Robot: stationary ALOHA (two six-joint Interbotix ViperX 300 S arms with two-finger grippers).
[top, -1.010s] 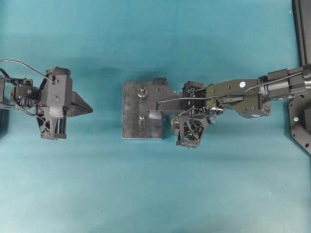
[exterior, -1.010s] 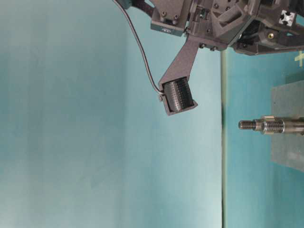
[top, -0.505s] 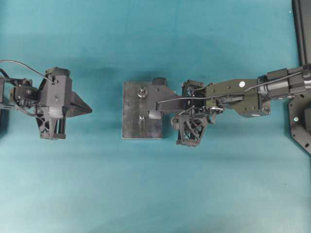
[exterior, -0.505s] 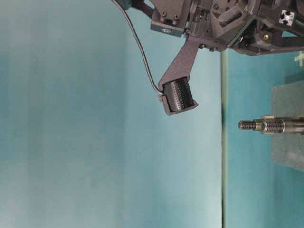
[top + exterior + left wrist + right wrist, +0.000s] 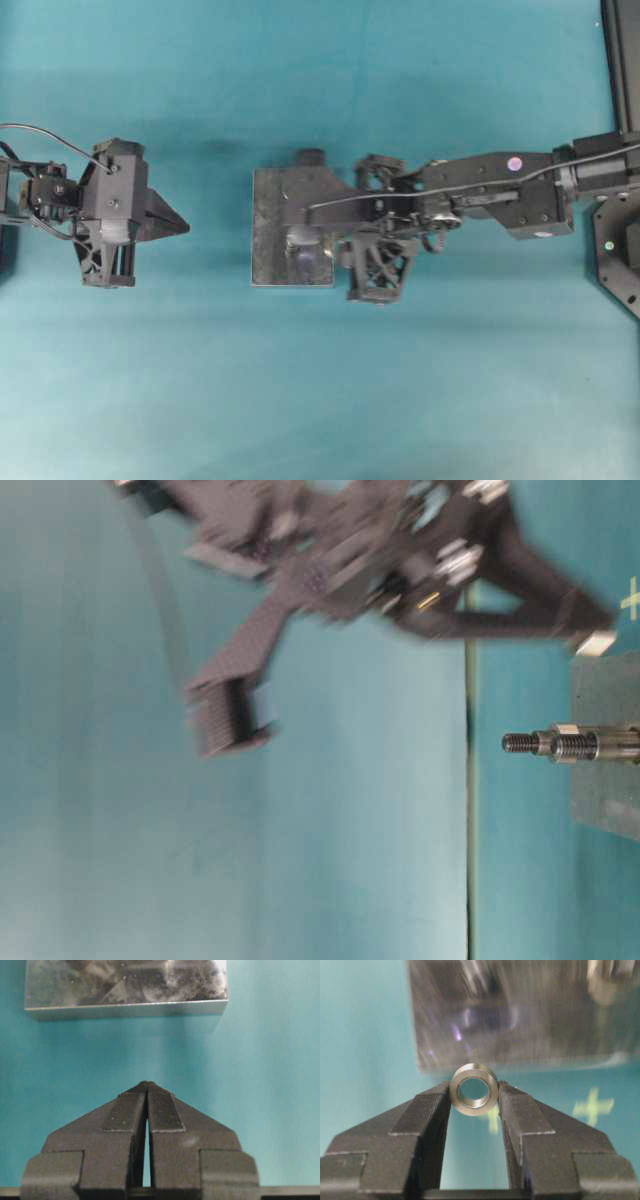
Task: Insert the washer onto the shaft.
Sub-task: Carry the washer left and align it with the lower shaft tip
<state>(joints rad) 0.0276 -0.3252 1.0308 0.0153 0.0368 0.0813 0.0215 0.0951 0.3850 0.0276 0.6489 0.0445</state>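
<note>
Fingers (image 5: 520, 1110) of the right arm pinch the washer (image 5: 474, 1089) at their tips, above the near edge of the metal block (image 5: 270, 230) holding the shaft (image 5: 560, 744); left arm's fingers (image 5: 160, 1110) closed, empty, over teal tabletop (image 5: 300, 400)

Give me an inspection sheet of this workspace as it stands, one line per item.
Surface: teal table top, bare around the work area.
Job's things: washer, a short metal ring, pinched between the right gripper's fingers, bore facing the camera; threaded shaft standing up from the grey metal plate.
Clutter: nothing seen.
Grippers: right gripper shut on the washer, over the plate; left gripper shut, empty, clear of the plate.
Cables: black cable looping to the left wrist; another along the right arm.
Surroundings: dark mounting hardware at the right edge of the overhead view.
</note>
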